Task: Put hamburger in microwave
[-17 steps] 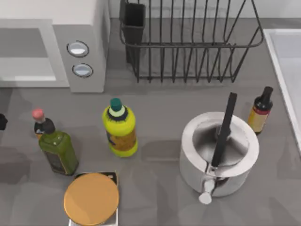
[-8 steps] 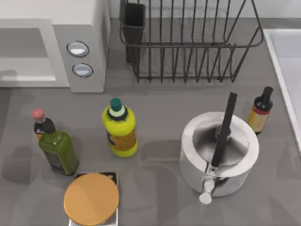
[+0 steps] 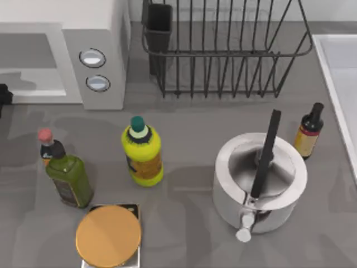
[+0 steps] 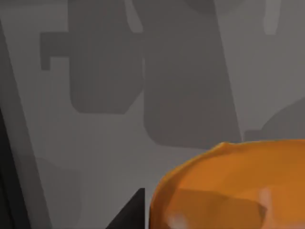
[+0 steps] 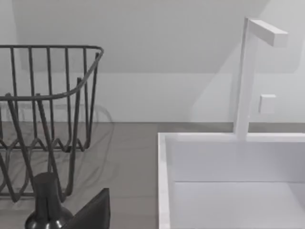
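The left hand (image 3: 3, 95) sits at the desk's left edge, just in front of the microwave (image 3: 61, 50), which stands in the far left corner with its pale cavity facing the front. In the left wrist view the hamburger (image 4: 233, 186) bulges orange right at the hand, with a dark finger (image 4: 131, 212) beside it, so the hand appears clamped on the bun, carrying it toward the oven. The step in hand looks like the delivery: the bun is lifted and near the opening, not yet inside. The next move probably calls for the left hand to reach farther into the cavity, lower the bun onto its floor and let go without brushing the frame. The right arm is parked near the sink (image 5: 228, 181) at the desk's right edge, looking past the black wire rack (image 5: 47, 119); whether its hand is apart or together cannot be told. No writing can be read on the yellow bottle (image 3: 143, 153), the green bottle (image 3: 68, 177), or the small dark bottle (image 3: 308, 133); their labels are too small to make out.
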You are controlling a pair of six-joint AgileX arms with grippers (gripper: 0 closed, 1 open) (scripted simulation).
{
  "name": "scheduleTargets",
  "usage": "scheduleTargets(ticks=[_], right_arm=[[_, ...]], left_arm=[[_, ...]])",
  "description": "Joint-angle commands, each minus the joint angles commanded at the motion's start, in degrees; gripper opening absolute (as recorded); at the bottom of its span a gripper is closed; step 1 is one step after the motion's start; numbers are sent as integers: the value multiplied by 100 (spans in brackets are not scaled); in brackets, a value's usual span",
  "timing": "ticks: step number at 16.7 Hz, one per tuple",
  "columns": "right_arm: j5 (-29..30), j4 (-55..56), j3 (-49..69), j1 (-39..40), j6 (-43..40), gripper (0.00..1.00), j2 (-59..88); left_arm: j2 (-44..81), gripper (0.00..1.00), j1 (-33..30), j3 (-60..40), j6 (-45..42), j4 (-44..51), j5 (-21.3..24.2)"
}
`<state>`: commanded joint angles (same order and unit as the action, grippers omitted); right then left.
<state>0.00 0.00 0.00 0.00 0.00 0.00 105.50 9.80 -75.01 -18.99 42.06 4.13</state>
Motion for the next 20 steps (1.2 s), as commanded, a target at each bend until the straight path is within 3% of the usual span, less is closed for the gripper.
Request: scheduleTargets(ticks=[11, 15, 20], right_arm=[[0, 0, 0, 0, 0, 100, 0], [0, 0, 0, 0, 0, 100, 0], [0, 0, 0, 0, 0, 100, 0]], left_arm=[[1548, 0, -138, 981, 986, -6407, 536], [1669, 0, -170, 1610, 1280, -7870, 574], [1629, 0, -189, 2149, 1476, -8897, 553]])
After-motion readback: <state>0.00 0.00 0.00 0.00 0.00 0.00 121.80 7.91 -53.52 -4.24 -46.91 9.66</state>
